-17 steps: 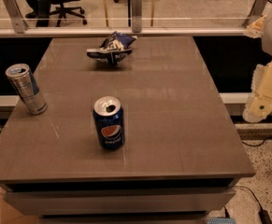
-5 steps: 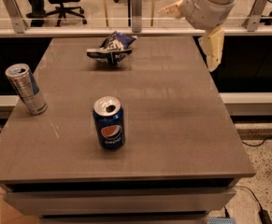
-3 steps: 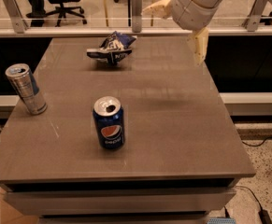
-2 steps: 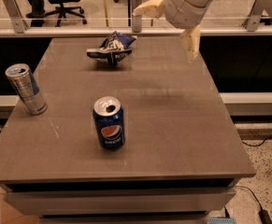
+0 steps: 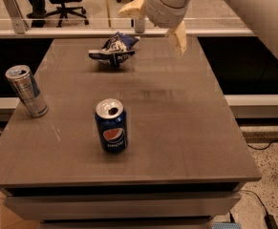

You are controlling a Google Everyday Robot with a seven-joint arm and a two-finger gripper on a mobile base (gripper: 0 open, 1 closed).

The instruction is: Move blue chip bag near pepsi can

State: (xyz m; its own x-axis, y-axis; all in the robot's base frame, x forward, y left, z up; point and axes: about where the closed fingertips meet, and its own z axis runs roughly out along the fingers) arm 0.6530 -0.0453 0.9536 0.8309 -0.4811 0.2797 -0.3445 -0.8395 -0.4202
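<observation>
The blue chip bag (image 5: 114, 49) lies crumpled on the far part of the table, left of centre. The pepsi can (image 5: 111, 125) stands upright in the middle front of the table, well apart from the bag. My gripper (image 5: 155, 24) hangs above the table's far edge, to the right of the bag and above it. Its two cream fingers (image 5: 178, 38) are spread wide apart with nothing between them.
A taller slim silver-blue can (image 5: 26, 90) stands near the table's left edge. The grey table (image 5: 176, 128) ends at a glass rail (image 5: 57, 31) at the back. Office chairs stand beyond the rail. A cable lies on the floor at the right.
My arm has swung in from the right and moved left, from beside the table to above its far edge, closer to the chip bag. The bag and both cans have not moved.
</observation>
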